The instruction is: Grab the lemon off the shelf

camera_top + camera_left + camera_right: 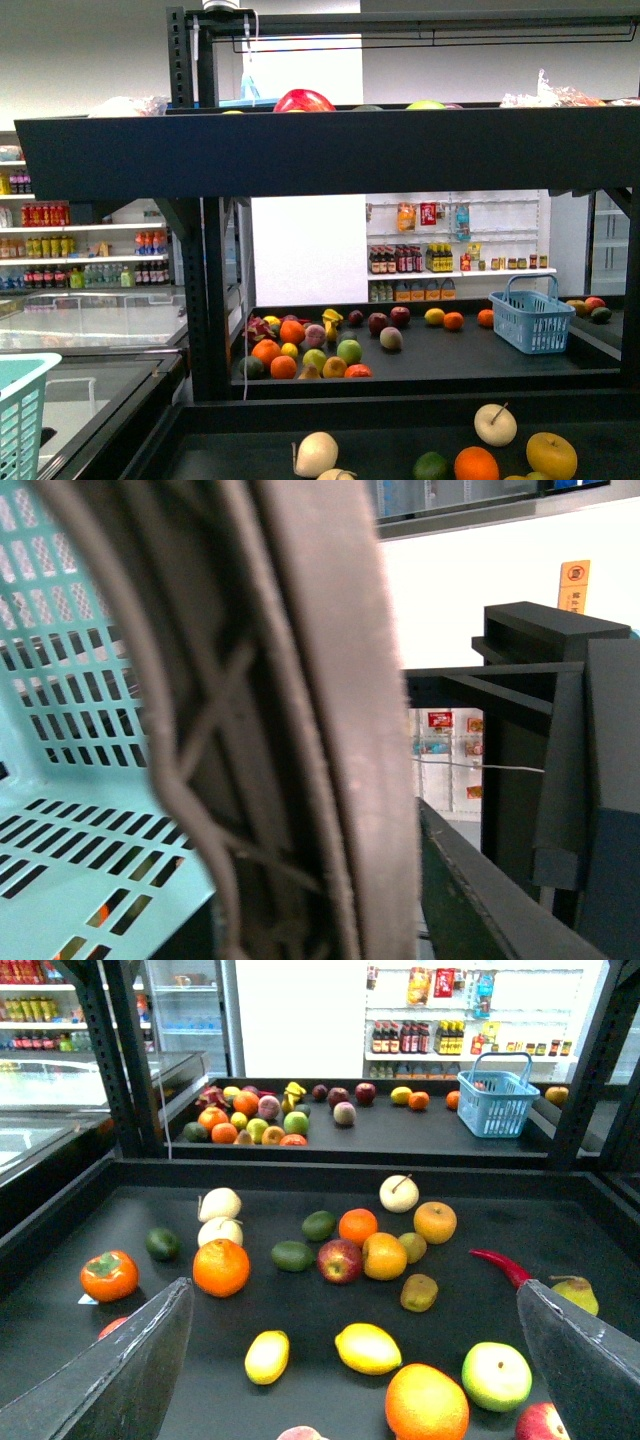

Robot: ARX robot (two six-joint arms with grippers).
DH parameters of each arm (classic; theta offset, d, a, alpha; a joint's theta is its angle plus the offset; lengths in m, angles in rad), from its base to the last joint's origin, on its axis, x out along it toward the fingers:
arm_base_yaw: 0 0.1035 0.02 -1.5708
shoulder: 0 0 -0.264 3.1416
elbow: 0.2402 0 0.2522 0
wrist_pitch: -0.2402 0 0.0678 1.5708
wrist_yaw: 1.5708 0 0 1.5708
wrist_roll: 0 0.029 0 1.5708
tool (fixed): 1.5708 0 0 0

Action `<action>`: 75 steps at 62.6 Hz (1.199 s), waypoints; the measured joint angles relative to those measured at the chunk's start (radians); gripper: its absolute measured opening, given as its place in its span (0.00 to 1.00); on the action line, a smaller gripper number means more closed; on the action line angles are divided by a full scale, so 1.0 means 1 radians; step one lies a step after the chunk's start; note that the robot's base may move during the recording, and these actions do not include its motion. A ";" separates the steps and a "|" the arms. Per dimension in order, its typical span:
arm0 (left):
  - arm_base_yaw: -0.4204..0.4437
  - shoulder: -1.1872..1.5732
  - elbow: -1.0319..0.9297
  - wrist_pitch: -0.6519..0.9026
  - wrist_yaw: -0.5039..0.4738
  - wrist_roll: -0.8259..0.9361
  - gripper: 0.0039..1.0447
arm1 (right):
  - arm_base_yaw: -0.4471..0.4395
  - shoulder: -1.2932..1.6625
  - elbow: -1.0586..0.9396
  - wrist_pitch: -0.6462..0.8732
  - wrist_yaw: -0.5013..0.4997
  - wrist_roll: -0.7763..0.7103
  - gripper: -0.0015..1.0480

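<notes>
The lemon, a small bright-yellow oval, lay on its side on the near flat tray of the black shelf, towards that tray's front. In the right wrist view it sat in the open space between the two fingers of the right gripper, touching neither. Those jaws were released and spread wide, gripping nothing.

Just beside the lemon lay a paler yellow elongated fruit, apart from it. A large orange sat near the lemon and closer to the camera, with a green-and-yellow apple next to it. Further back on the same tray I saw a brownish pear-shaped fruit, a red apple, a second orange and a red chilli.

Beyond the tray's rear lip, a farther tray held another scatter of fruit and a blue handled basket. White wall shelves of bottles stood behind that.

The front view looked across the stand's tiers; I could not pick out the lemon there for certain.

The left wrist view was mostly filled by a blurred dark band close to the lens, with a teal slotted basket behind it. Only part of the left gripper showed, so I could not tell how its jaws stood.
</notes>
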 joint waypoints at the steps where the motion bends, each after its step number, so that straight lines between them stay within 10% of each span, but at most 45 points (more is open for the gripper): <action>1: 0.000 0.000 0.000 -0.001 0.000 0.000 0.25 | 0.000 0.000 0.000 0.000 0.000 0.000 0.93; 25: -0.012 -0.108 -0.023 -0.076 0.110 0.101 0.12 | 0.000 0.000 0.000 0.000 0.000 0.000 0.93; 46: -0.176 -0.335 -0.089 -0.284 0.401 0.381 0.06 | 0.000 0.000 0.000 0.000 0.000 0.000 0.93; 75: -0.411 -0.341 -0.172 -0.198 0.374 0.444 0.06 | 0.000 0.000 0.000 0.000 0.000 0.000 0.93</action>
